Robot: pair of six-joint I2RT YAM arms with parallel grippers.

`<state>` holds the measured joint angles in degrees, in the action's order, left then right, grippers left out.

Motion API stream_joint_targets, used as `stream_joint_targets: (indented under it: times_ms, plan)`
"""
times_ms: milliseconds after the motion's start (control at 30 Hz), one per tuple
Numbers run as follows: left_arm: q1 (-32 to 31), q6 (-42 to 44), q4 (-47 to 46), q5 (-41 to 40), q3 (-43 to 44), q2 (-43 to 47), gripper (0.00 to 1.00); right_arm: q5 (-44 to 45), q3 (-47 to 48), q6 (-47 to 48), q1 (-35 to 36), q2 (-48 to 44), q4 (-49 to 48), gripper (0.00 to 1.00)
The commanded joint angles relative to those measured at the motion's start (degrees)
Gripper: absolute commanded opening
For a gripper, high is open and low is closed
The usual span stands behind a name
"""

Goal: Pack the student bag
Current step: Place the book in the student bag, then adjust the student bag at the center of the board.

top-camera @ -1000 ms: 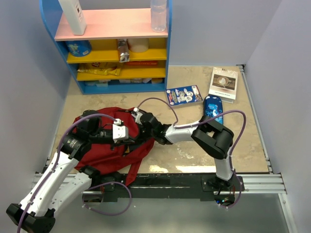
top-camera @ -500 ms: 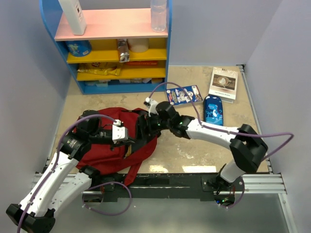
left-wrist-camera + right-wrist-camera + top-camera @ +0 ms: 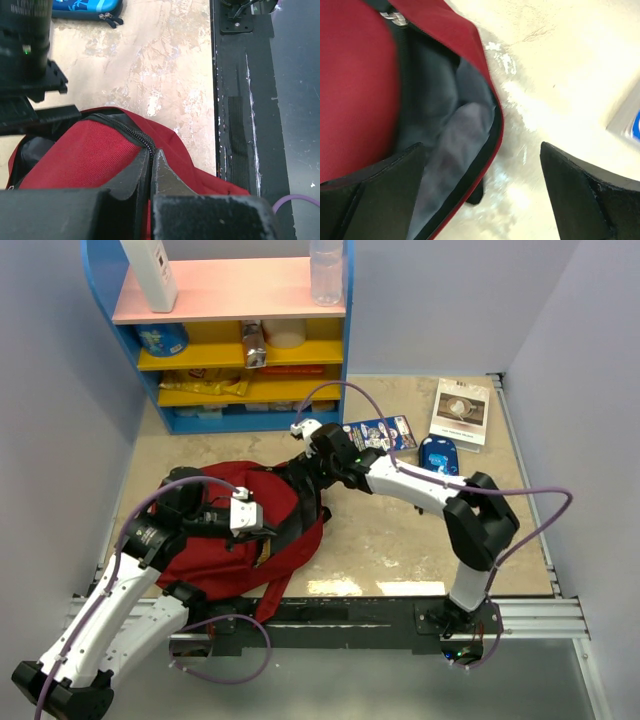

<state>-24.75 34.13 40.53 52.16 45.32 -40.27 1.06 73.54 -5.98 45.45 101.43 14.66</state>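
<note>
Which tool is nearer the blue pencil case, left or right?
Right. The right tool is open at the mouth of the student bag; the left tool grips its zipper edge, farther from the blue pencil case.

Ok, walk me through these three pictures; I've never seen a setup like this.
Two robot arms sit at a table's near edge. One picture looks down from above; the other two come from a camera on each wrist. A student bag lies on the table; farther back are a picture book, a white book, a blue pencil case and a shelf. The left claw is pinched shut on the bag's zipper edge. The right claw stands open at the bag's mouth, holding nothing.
</note>
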Motion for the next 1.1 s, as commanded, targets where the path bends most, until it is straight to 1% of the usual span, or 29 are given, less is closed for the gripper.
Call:
stream_joint_targets:
  times_ms: [0,100,133,333,400,467,500,533,567,600,633,667,700,767,800,867,900,933,967,1000,1033,1067]
  plan:
    - [0.06,1.29,-0.72,3.65,3.81,0.46,0.0,0.19,6.42,9.57,-1.15,5.95,-1.03,0.99]
    - [0.06,1.47,-0.1,3.56,4.07,0.63,0.0,-5.44,8.89,10.81,-2.38,9.74,-4.1,0.99]
    - [0.06,1.47,-0.19,3.65,3.99,0.63,0.0,-8.67,9.51,10.9,-2.82,10.97,-4.98,0.99]
    - [0.06,1.2,-0.19,4.09,4.16,0.72,0.0,-12.92,18.21,11.43,-4.14,19.14,-6.66,0.99]
    - [0.05,1.2,-0.28,4.35,3.99,0.81,0.0,-15.46,21.11,10.2,-4.41,20.73,-7.71,0.95]
    - [0.06,1.12,-0.37,4.35,3.9,0.9,0.0,-15.57,23.65,7.67,-4.67,22.93,-8.59,0.79]
    - [0.06,1.11,-0.37,4.27,3.81,0.9,0.0,-13.73,24.54,6.43,-5.02,23.55,-8.5,0.66]
    - [0.06,1.2,-0.19,4.09,3.9,0.81,0.0,-11.37,25.33,3.81,-5.37,24.34,-8.24,0.07]
    - [0.06,1.72,-0.02,3.83,3.81,0.9,0.0,-9.08,25.17,0.21,-5.81,24.26,-8.15,0.0]
    - [0.06,1.9,0.33,3.65,3.9,0.98,0.0,-5.32,24.03,-1.04,-6.25,23.39,-8.93,0.0]
    - [0.06,2.25,0.51,3.47,3.72,0.98,0.0,-3.45,21.85,-2.53,-7.21,22.07,-10.68,0.0]
    - [0.06,2.87,0.77,2.95,3.64,0.98,0.0,-1.26,16.69,-5.24,-7.74,18.58,-14.79,0.0]
    - [0.06,3.13,0.86,2.6,3.63,0.98,0.0,4.07,14.55,-6.58,-8.53,16.98,-16.83,0.0]
    - [-0.03,3.31,0.25,-0.2,3.37,1.07,0.0,7.19,9.29,-9.12,-9.59,12.51,-19.91,0.0]
    - [0.05,3.31,-0.45,-1.44,3.46,1.07,0.0,10.42,8.04,-10.27,-10.55,11.52,-20.02,0.0]
    - [0.06,4.1,-0.98,-4.94,3.81,1.16,0.0,12.72,5.14,-13.16,-11.43,9.5,-19.67,0.0]
    - [0.06,4.54,-0.81,-5.66,3.81,1.16,0.0,15.44,4.52,-14.49,-11.7,7.92,-18.62,0.0]
    - [0.06,5.24,-0.55,-6.45,3.81,1.16,0.0,15.03,3.73,-15.28,-11.88,7.3,-18.26,0.0]
    - [0.06,6.29,-0.28,-7.59,3.72,1.25,0.0,12.94,1.37,-15.64,-11.88,6.68,-20.35,0.0]
    - [-0.03,6.39,-0.11,-8.12,3.55,1.51,0.0,11.96,0.48,-15.38,-11.7,5.81,-21.32,0.06]
    - [0.05,6.47,-0.1,-8.74,2.94,1.51,0.0,8.73,-0.06,-15.9,-11.79,5.89,-21.25,0.2]
    - [0.06,6.56,-0.1,-9.87,2.5,1.69,0.0,7.74,-0.76,-16.78,-11.79,5.89,-20.99,0.26]
